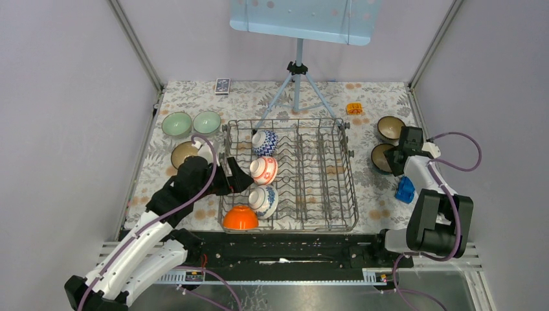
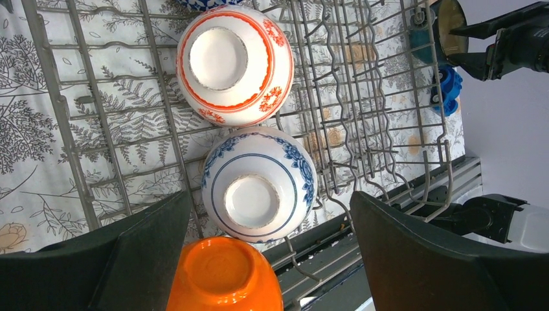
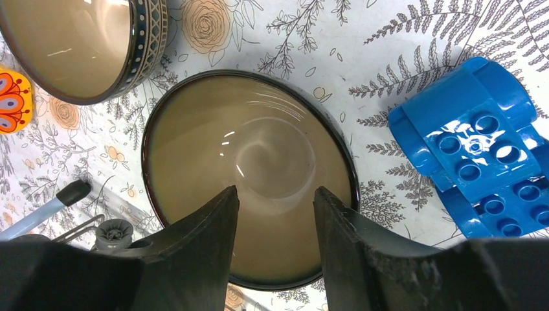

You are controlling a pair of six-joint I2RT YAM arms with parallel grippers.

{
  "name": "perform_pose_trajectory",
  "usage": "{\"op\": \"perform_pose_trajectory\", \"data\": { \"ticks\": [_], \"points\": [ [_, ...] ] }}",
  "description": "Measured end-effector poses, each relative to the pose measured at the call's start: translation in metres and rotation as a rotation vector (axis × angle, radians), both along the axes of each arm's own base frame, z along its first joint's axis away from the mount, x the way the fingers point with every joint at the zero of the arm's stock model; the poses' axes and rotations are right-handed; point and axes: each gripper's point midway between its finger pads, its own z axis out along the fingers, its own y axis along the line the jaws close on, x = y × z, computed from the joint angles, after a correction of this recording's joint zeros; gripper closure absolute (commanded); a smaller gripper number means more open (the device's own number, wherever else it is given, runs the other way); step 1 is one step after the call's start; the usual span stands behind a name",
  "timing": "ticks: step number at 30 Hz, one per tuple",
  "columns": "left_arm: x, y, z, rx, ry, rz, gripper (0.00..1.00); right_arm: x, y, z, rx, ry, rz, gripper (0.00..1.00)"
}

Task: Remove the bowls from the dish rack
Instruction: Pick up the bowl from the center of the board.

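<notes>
Top external view, and the dish rack [image 1: 324,175] sits mid-table, carrying a row inside its left side: a blue-and-white bowl [image 1: 265,142] farthest back, then the red-and-white bowl [image 1: 263,170], a second blue-and-white bowl [image 1: 263,201], and the orange bowl [image 1: 240,218] closest to the table's near edge. The left pincer [image 2: 270,201] hangs at the rack's left wall, jaws spread wide and empty. It frames that second blue-and-white bowl, whose foot ring is turned toward the wrist camera. Over by the table's right edge, the right pincer [image 3: 275,194] hovers above a brown bowl [image 3: 252,142] standing on the table [image 3: 401,52]. Its fingers are parted to a middling gap with nothing between them, and a blue block [image 3: 479,155] lies just beside. Five more stand out on the table, so I'd call it just short of halfway, five to go. These read as glazed ceramic: stiff, fairly weighty, slick, and apt to chip against the wire tines. The best hold, I'd judge, is across the rim wall, one finger inside and one outside, lifting straight up clear of the tines.
</notes>
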Motion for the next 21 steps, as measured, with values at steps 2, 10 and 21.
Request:
{"op": "perform_pose_trajectory", "data": {
  "ticks": [2, 10, 21],
  "points": [
    [0.0, 0.0, -0.002, 0.001, 0.008, 0.002, 0.03, 0.0, 0.0, -0.001, 0.0, -0.002, 0.0, 0.42],
    [0.003, -0.002, -0.003, 0.002, 0.011, 0.001, 0.03, 0.0, -0.001, 0.013, -0.018, -0.028, 0.012, 0.35],
    [0.005, -0.009, 0.0, -0.021, 0.003, -0.026, 0.03, -0.013, -0.021, 0.06, -0.088, -0.113, -0.024, 0.41]
  ]
}}
